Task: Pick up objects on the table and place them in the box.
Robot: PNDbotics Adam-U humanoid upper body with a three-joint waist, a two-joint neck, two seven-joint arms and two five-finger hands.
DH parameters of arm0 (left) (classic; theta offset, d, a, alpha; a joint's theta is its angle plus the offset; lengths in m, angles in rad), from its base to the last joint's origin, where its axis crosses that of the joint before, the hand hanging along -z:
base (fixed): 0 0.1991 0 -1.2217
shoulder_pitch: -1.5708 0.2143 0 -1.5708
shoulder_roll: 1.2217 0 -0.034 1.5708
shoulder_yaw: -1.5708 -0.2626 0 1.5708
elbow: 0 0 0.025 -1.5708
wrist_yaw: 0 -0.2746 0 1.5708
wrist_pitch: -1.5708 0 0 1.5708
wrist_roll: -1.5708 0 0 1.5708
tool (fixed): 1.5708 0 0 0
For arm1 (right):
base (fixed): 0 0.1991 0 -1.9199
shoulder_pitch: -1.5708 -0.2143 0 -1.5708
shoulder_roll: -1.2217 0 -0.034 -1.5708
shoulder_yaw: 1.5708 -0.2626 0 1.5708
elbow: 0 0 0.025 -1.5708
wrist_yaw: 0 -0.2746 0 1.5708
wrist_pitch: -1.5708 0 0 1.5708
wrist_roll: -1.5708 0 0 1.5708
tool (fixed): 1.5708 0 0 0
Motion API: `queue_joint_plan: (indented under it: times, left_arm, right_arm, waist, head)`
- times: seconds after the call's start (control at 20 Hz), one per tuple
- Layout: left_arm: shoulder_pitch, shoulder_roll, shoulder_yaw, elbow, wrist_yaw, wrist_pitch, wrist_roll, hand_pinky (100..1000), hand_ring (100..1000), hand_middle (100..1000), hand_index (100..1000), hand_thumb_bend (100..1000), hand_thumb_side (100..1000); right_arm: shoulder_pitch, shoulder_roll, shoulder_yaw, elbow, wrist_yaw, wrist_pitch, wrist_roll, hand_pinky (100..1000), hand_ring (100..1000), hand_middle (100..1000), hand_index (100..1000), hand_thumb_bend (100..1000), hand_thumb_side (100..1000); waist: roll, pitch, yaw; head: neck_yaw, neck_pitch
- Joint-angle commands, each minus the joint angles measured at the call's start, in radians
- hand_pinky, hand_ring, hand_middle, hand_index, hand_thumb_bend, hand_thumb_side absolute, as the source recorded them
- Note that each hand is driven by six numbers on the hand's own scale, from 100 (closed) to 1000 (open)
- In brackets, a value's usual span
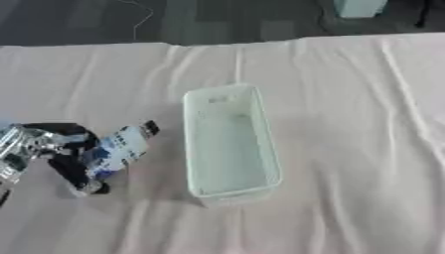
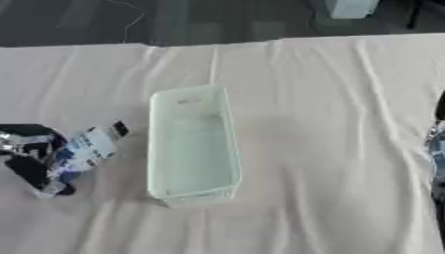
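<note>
**Bottle gripped beside empty box on cloth-covered counter**

A small bottle (image 1: 120,150) with a dark cap and a white-and-blue label is seen clamped in the left robot hand (image 1: 65,154), left of the pale green box (image 1: 228,144) and apart from its near wall. The bottle is tilted, its long axis running diagonally: the capped end is pointed up and toward the box, while the base is turned down and away from it, toward the lower left. The dark fingers (image 1: 80,176) are curled around the lower half of the bottle, over part of the label. Whether the bottle's base is touching the cloth cannot be told.

The box is set lengthwise near the middle of the counter (image 1: 347,124), its long axis running away from the robot, and nothing is seen inside it. The counter is draped with a creased, pinkish-white cloth.

Well to the right of the box, at the picture's edge in the right eye view, part of the right robot hand (image 2: 437,149) is shown; whether its fingers are apart or together cannot be told.
</note>
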Motion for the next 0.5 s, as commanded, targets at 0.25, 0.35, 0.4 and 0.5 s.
queue_joint_plan:
  times: [0.25,0.35,0.4,0.5]
  left_arm:
    - [0.004,0.03,0.031,-0.037,-0.029,0.014,0.144,100,303,381,448,100,556]
    - [0.009,0.036,0.033,-0.045,-0.023,0.017,0.205,100,232,320,374,100,537]
    - [0.011,0.04,0.034,-0.047,-0.019,0.017,0.227,100,208,300,344,100,529]
    - [0.013,0.05,0.037,-0.057,-0.007,0.017,0.251,100,174,267,310,100,516]
  right_arm:
    - [-0.012,-0.014,-0.005,-0.013,0.003,-0.073,0.07,160,317,408,532,100,1000]
    - [-0.01,-0.014,-0.004,-0.013,0.004,-0.074,0.071,159,317,408,532,100,1000]
    - [-0.009,-0.014,-0.004,-0.013,0.004,-0.074,0.071,159,317,408,532,100,1000]
    - [-0.006,-0.014,-0.004,-0.013,0.006,-0.075,0.072,159,317,408,532,100,1000]
  waist:
    - [-0.001,-0.009,0.006]
    - [0.0,-0.01,0.008]
    - [0.0,-0.01,0.008]
    - [0.0,-0.011,0.01]
  head:
    - [-0.006,-0.001]
    - [-0.006,-0.001]
    - [-0.006,-0.001]
    - [-0.006,-0.001]
